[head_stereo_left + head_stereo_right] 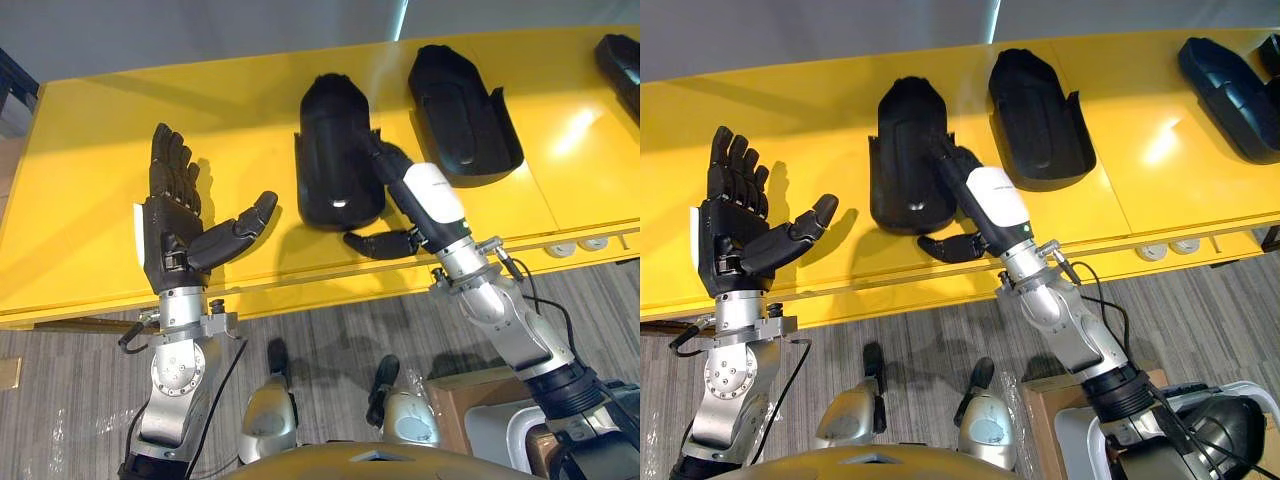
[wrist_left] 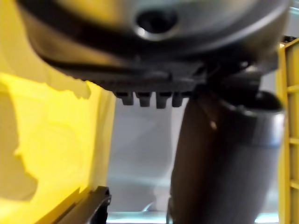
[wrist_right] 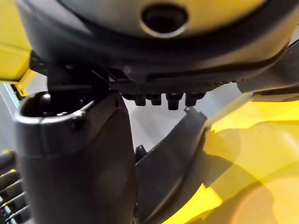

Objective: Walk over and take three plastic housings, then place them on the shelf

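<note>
1. Left robot hand point(image 1: 175, 225) spread wide above the yellow tabletop point(image 1: 80, 200), holding nothing.
2. Right robot hand point(image 1: 432, 198) reaches into nearest plastic housing point(image 1: 335, 130); can't tell its grip.
3. Second housing point(image 1: 460, 110) and third housing point(image 1: 1230, 90) lie further right.

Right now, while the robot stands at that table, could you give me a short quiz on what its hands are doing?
1. True or false: the left hand is curled round a housing.
2. Which hand reaches onto the leftmost black housing? A) left B) right
3. Fill in: that housing lies on a ____ table.
Key: 1 false, it is open and holds nothing. 2 B, the right hand. 3 yellow.
</note>
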Tool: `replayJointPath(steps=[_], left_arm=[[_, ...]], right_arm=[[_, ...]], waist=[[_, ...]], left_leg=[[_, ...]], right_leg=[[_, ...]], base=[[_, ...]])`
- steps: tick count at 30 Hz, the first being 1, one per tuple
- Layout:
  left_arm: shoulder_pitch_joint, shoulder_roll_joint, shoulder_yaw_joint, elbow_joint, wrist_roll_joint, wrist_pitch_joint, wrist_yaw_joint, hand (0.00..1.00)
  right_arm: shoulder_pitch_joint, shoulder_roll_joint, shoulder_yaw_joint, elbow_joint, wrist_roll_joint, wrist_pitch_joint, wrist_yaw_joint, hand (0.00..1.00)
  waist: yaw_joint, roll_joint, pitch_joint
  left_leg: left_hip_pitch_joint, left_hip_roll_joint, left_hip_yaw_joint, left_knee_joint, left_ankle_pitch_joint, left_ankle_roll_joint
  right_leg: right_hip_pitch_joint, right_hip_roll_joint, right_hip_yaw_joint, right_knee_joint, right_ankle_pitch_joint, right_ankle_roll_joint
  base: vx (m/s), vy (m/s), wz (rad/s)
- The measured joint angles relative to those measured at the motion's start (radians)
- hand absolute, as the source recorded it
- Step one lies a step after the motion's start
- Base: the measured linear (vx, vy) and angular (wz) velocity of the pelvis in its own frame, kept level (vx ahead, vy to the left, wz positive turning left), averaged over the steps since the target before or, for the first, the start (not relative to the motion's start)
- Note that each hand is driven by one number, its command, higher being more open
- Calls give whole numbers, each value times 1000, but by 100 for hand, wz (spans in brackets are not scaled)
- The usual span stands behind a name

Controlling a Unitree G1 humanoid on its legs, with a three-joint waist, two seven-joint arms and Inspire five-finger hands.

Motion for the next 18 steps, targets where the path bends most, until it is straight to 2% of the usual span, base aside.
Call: replayJointPath(steps=[12,17,18], left_arm=[[-22,-15,9,1,0,0,-5,100],[-34,-15,9,1,0,0,-19,100],[-34,-16,10,1,0,0,-29,100]], right_arm=[[-86,34,-17,58,-1,-7,-35,100],[-123,34,-19,73,22,-45,-30,100],[-126,35,-34,73,59,-74,-29,100]], waist=[[5,8,36],[11,12,38],[17,15,41]], left_leg=[[-6,1,-15,0,4,-3],[-8,0,-19,0,4,-3],[-8,0,-19,0,4,-4]], right_leg=[[-16,-8,-12,44,-25,-7],[-16,-9,-17,47,-28,-7],[-16,-9,-17,47,-29,-7]], base=[[-5,-5,3],[1,-4,2],[0,0,0]])
